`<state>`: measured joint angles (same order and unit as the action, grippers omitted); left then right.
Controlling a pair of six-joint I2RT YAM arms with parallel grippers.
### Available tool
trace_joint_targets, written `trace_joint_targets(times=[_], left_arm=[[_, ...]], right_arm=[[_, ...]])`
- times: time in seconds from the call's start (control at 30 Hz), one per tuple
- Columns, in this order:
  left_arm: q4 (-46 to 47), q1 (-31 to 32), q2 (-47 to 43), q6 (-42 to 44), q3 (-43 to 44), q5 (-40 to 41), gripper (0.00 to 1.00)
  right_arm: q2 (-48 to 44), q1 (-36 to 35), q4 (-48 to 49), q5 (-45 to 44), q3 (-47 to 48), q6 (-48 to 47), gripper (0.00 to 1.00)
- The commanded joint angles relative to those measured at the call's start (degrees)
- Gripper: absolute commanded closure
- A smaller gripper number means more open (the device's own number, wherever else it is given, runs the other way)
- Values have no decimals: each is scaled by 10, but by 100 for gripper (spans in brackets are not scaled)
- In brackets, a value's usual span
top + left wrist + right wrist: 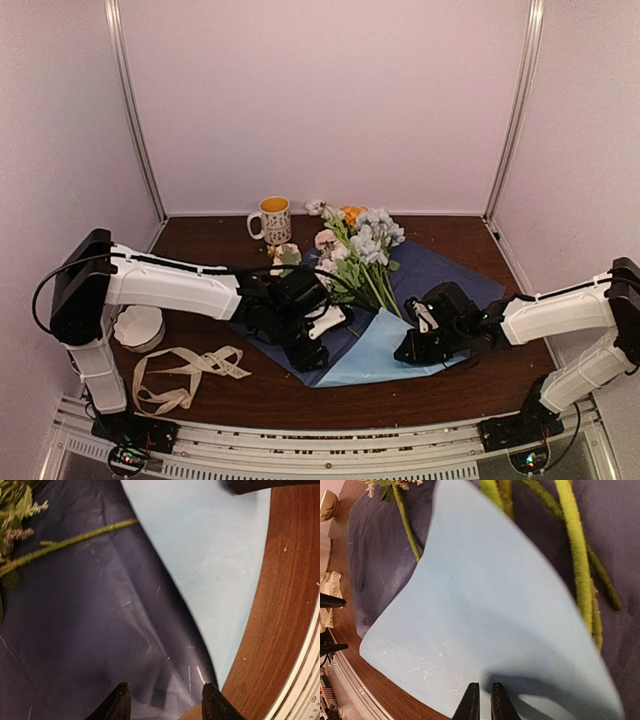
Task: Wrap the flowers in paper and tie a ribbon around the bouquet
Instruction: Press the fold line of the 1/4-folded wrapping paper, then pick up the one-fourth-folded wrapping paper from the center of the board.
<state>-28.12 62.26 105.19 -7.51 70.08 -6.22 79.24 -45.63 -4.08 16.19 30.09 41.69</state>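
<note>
Thin, limp paper [470, 630] looked easily creased, best taken at its edge; right gripper [481, 700] pinched the folded flap there, left gripper [164, 697] stood spread over it

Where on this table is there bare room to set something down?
The brown wooden table is bare at the back right, between the thin blue paper sheet and the wall, and along the front edge right of the curling beige ribbon. The middle is crowded: pastel flowers, paper, left arm, right arm.
</note>
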Motion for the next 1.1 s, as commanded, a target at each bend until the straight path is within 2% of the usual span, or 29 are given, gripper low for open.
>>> trace_joint_targets(times=[0.0, 0.13, 0.27, 0.4, 0.77, 0.87, 1.07], left_arm=[[-1, -35, -49, -52, -29, 40, 49], [3, -90, -91, -105, -61, 62, 47], [6, -150, -129, -148, -110, 98, 32], [19, -218, -150, -183, -148, 87, 24], [81, -315, -110, -223, -188, 69, 22], [98, -323, -88, -225, -186, 59, 21], [138, -324, -28, -230, -166, -21, 22]], right_arm=[[6, -25, 9, 6, 30, -20, 92], [27, -27, 5, 9, 46, -22, 91], [48, -27, -2, 2, 54, -20, 91], [75, -27, -12, -1, 62, -17, 92], [79, -28, -11, -4, 58, -14, 92], [81, -28, -8, -3, 55, -14, 92], [86, -28, -4, 0, 57, -11, 92]])
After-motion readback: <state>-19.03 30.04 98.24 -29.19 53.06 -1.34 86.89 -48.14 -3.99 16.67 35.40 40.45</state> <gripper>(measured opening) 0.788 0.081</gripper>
